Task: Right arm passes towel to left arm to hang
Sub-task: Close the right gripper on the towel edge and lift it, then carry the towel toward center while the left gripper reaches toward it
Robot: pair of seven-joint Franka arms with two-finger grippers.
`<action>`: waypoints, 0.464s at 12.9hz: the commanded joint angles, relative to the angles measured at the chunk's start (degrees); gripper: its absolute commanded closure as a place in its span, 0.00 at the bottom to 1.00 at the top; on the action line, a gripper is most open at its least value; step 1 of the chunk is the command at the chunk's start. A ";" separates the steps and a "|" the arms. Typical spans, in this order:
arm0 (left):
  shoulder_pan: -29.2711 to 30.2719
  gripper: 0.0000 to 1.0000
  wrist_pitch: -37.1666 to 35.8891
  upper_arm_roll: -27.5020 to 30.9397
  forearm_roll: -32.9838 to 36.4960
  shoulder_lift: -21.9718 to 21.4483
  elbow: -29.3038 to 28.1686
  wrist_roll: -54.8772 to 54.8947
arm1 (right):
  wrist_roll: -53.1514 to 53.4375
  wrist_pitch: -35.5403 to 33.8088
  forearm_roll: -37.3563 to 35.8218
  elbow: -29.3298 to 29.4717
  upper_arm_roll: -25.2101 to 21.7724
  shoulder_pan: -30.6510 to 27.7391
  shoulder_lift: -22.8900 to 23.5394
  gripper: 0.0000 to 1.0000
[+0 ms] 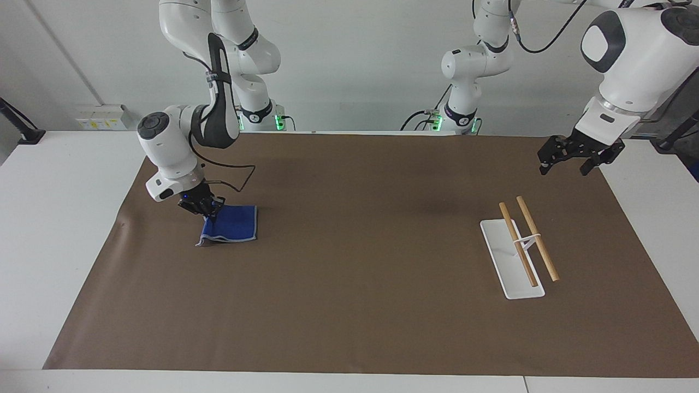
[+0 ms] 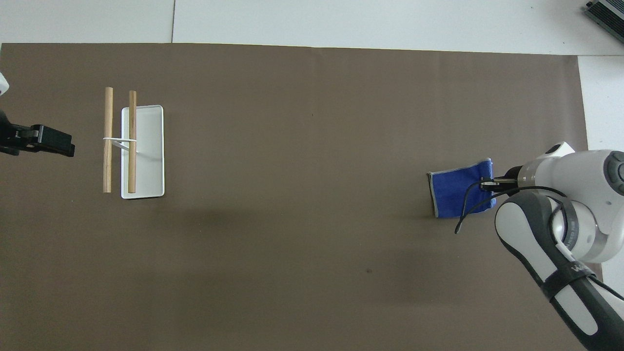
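Note:
The blue towel (image 1: 234, 222) is at the right arm's end of the brown mat. My right gripper (image 1: 207, 209) is shut on its end nearest that edge of the table and holds that end raised. The rest of the towel droops, and its lower edge touches the mat. In the overhead view the towel (image 2: 458, 195) looks shortened in front of the right gripper (image 2: 489, 185). My left gripper (image 1: 565, 162) is open and empty, and waits in the air over the mat's edge at the left arm's end; it also shows in the overhead view (image 2: 53, 141).
A hanging rack with a white base (image 1: 505, 262) and two wooden rods (image 1: 538, 240) stands at the left arm's end of the mat; it also shows in the overhead view (image 2: 148, 146). The brown mat (image 1: 349, 284) covers most of the white table.

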 commanded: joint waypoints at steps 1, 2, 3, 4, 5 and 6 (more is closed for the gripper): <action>-0.81 0.00 -2.73 -0.08 -0.61 -2.47 -2.23 -0.23 | 3.40 -6.10 1.16 3.09 2.17 -0.31 -2.61 1.00; -1.42 0.00 -2.91 -0.78 -0.61 -2.82 -2.23 -0.67 | 6.21 -8.65 1.42 5.02 3.22 -0.31 -3.05 1.00; -2.56 0.00 -2.82 -1.39 -0.61 -3.26 -2.32 -0.94 | 8.93 -12.16 4.47 8.08 4.37 -0.31 -3.14 1.00; -3.44 0.00 -2.13 -1.49 -0.70 -3.35 -2.58 -2.16 | 10.96 -15.06 8.07 10.64 4.64 -0.31 -2.79 1.00; -5.02 0.00 -1.69 -1.49 -0.70 -3.35 -2.67 -5.91 | 12.81 -16.40 9.76 12.49 5.08 -0.22 -2.62 1.00; -6.51 0.00 0.15 -1.49 -0.70 -3.44 -3.19 -10.39 | 15.52 -17.19 10.99 13.73 5.95 -0.22 -2.44 1.00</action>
